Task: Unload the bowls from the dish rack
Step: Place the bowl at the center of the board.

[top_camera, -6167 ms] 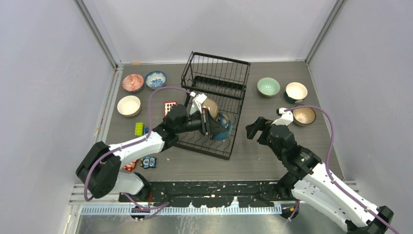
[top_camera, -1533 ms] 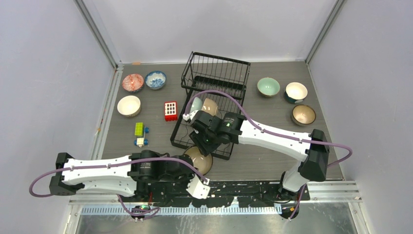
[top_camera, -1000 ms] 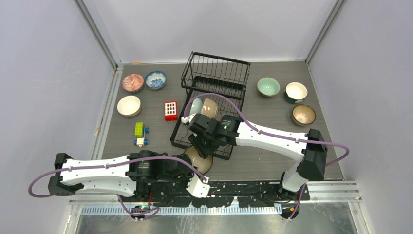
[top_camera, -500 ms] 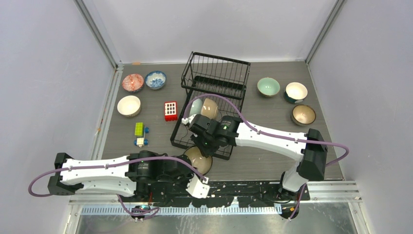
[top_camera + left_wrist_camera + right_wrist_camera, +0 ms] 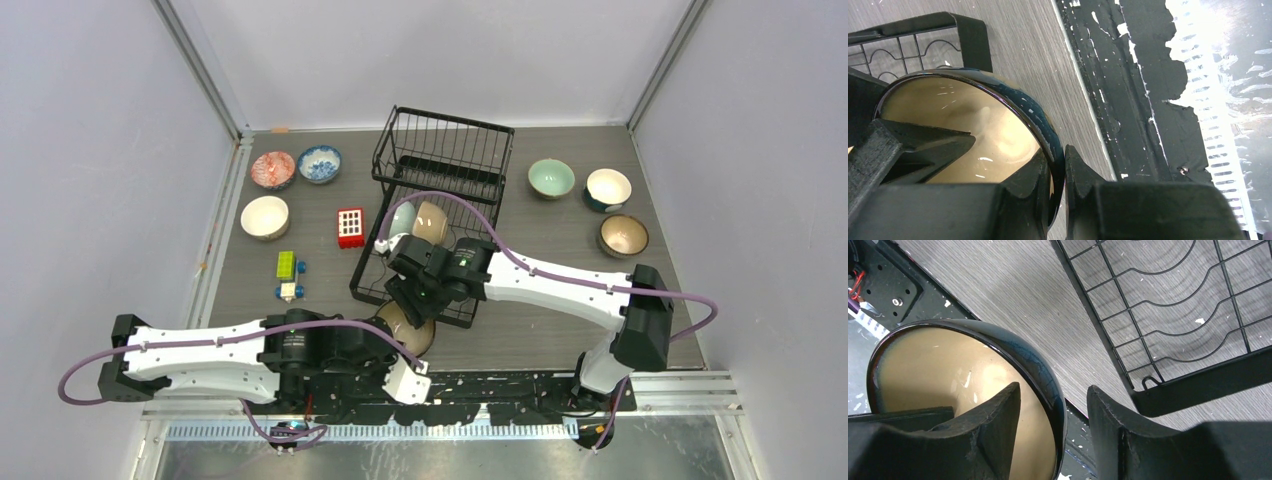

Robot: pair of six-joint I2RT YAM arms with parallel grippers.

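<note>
Dark blue bowl [image 5: 410, 328] at the near edge of the bench [image 5: 560, 310], with both my arms on it.

From above, it is just beside the dish rack's [image 5: 440, 160] near corner, with my left end effector [image 5: 385, 335] and right end effector [image 5: 412, 300] both at it. Left wrist: my fingers [image 5: 1083, 175] pinch the rim. Right wrist: my fingers [image 5: 998, 410] straddle the wall, spread, with a gap on the outside. If the left lets go before the right clamps, I judge the bowl drops at the bench lip. Open bench lies toward the right edge, and the rack frame crowds the far side.
</note>
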